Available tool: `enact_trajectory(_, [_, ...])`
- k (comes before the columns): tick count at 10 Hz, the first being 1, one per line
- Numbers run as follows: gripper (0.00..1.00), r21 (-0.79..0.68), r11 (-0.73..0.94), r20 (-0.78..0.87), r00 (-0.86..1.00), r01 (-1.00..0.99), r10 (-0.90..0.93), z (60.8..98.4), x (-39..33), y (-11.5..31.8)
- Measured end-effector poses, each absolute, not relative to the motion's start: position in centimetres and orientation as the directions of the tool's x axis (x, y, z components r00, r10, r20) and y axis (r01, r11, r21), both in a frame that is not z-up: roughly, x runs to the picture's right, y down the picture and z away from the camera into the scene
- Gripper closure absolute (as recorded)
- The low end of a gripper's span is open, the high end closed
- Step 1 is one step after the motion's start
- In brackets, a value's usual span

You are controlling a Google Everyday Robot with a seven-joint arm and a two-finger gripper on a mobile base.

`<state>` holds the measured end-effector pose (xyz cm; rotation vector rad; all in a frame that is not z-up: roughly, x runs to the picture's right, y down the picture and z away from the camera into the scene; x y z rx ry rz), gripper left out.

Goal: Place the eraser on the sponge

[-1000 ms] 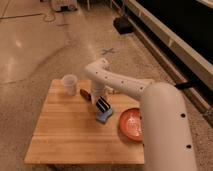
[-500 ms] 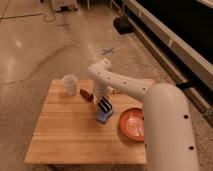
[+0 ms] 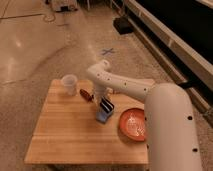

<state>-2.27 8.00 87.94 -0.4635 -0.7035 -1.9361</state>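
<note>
Fingers (image 3: 108,103) dark and low, right on top of the blue sponge (image 3: 102,118), and clamped or let go, I cannot tell! The gripper (image 3: 106,106) hangs mid-table, and the eraser can't be picked apart from that dark tip; if it's there, it sits at the sponge's upper face. My read: this is the placing itself, just before or just after release. Leaving calls for a straight lift, no dragging. Count: one sponge, one cup (image 3: 70,84), one orange plate (image 3: 132,125), one reddish-brown item (image 3: 86,93), one table (image 3: 65,135)
</note>
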Motion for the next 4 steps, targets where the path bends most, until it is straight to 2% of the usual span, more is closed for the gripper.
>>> enact_trajectory(4, [0.20,0.305,-0.342,0.588,-0.458,0.889,-0.667,87.39,-2.17,8.39])
